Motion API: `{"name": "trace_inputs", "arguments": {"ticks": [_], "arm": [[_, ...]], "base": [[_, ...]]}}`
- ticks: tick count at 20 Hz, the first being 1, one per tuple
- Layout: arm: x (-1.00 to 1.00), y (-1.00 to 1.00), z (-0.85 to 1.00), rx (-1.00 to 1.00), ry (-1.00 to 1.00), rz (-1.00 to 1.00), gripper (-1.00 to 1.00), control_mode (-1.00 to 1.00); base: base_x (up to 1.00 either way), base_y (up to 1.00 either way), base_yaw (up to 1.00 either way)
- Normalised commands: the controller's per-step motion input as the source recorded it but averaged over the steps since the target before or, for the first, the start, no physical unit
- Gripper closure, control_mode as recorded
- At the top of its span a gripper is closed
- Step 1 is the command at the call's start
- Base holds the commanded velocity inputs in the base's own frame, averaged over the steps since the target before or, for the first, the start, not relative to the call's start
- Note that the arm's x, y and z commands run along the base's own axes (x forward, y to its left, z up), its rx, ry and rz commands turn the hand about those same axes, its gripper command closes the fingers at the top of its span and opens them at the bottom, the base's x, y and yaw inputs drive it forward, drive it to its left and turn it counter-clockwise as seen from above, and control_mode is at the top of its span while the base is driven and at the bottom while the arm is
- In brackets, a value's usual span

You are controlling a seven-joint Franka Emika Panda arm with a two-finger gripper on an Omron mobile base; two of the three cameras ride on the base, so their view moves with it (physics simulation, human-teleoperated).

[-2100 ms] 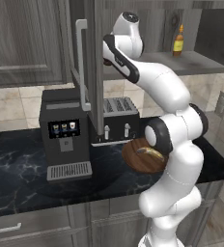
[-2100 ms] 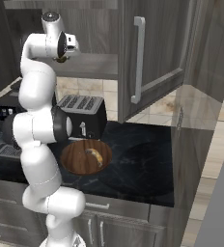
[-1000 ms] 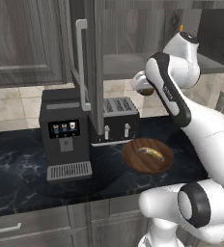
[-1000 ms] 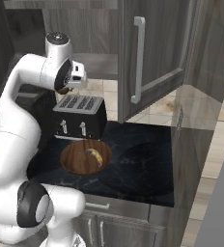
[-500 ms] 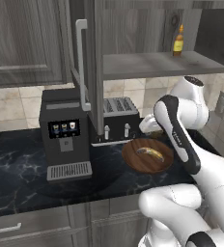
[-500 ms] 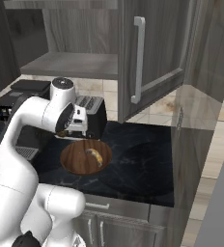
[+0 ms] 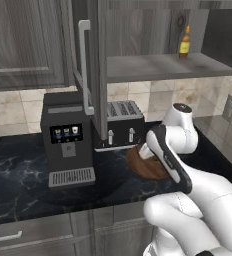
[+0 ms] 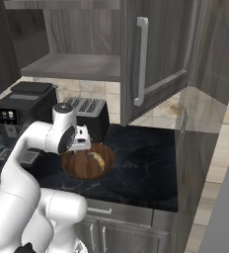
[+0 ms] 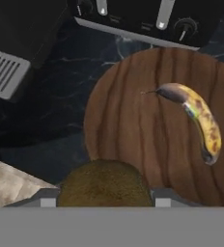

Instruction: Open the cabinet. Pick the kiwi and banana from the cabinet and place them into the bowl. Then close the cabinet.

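My gripper (image 9: 104, 200) is shut on the fuzzy brown kiwi (image 9: 104, 183), which sits between the two fingertips (image 9: 49, 198) in the hand view. It hangs over the near rim of the dark wooden bowl (image 9: 128, 125). The yellow, brown-patched banana (image 9: 196, 118) lies inside the bowl, toward its right side. From the right base view the hand (image 8: 83, 147) hovers just above the bowl (image 8: 82, 168), with the banana (image 8: 97, 159) beside it. Both doors of the cabinet (image 8: 161, 49) stand open above a grey shelf (image 7: 158, 65). My arm hides part of the bowl (image 7: 138, 167) in the left base view.
A black toaster (image 7: 120, 125) stands right behind the bowl, and a black coffee machine (image 7: 68, 140) is to its left. An amber bottle (image 7: 185, 42) stands at the back of the shelf. The open left door's handle (image 7: 84, 65) juts out over the counter.
The arm has swung down from shelf height to just above the bowl, carrying the kiwi. The banana lies still in the bowl and the doors have not moved.
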Motion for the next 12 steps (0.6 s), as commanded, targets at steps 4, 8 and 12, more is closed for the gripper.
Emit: {"name": "trace_inputs", "arguments": {"ticks": [4,8,12], "arm": [[0.57,0.00,-0.57,-0.08,0.00,0.00,1.00,-1.00],[0.61,0.00,-0.49,-0.05,0.00,0.00,1.00,-1.00],[0.59,0.00,-0.47,-0.03,0.00,0.02,1.00,-1.00]], "base": [[0.00,0.00,0.00],[0.00,0.00,0.00],[0.00,0.00,0.00]]}}
